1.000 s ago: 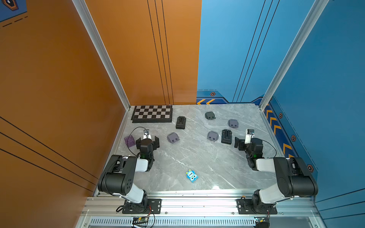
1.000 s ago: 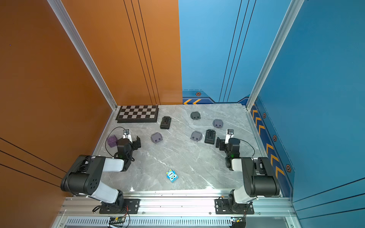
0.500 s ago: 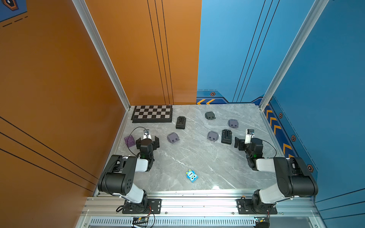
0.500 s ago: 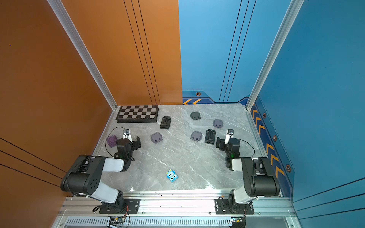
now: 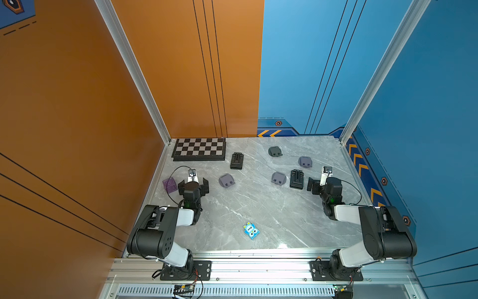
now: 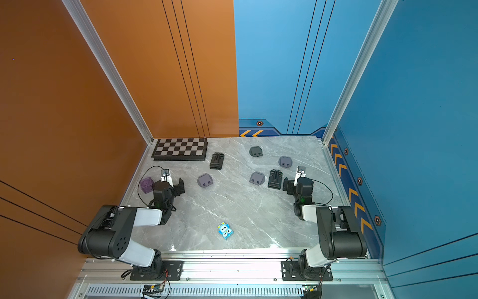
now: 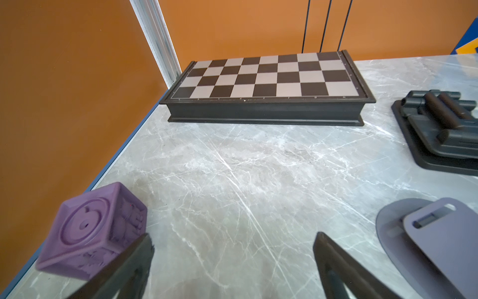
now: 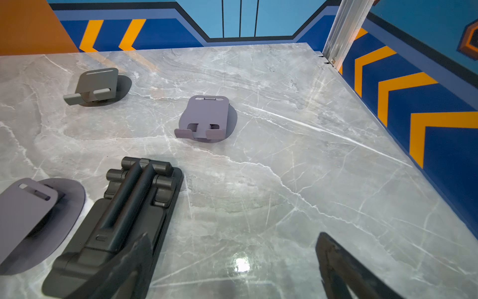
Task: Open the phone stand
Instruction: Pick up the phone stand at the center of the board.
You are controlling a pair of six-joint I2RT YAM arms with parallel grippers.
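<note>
Nearest me lies one blue toy [image 5: 251,231] on the open marble table [image 5: 271,207]. I have both grippers spread wide and empty. The left gripper [image 7: 234,236] is beside one purple cube [image 7: 95,227] at the table's edge. The right gripper [image 8: 232,236] is just beside the near black phone stand [image 5: 296,179]. Around it are three of the four grey stands [image 5: 226,180] [image 5: 278,178] [image 5: 305,161] [image 5: 275,151]. Farther off, the far black phone stand [image 5: 237,160] lies by one chessboard [image 5: 198,149] in the corner.

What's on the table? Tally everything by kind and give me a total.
Black folding phone stands: 2
Round-base phone stands: 4
Folded chessboard: 1
Purple cube: 1
Blue cartoon toy: 1
Total: 9
</note>
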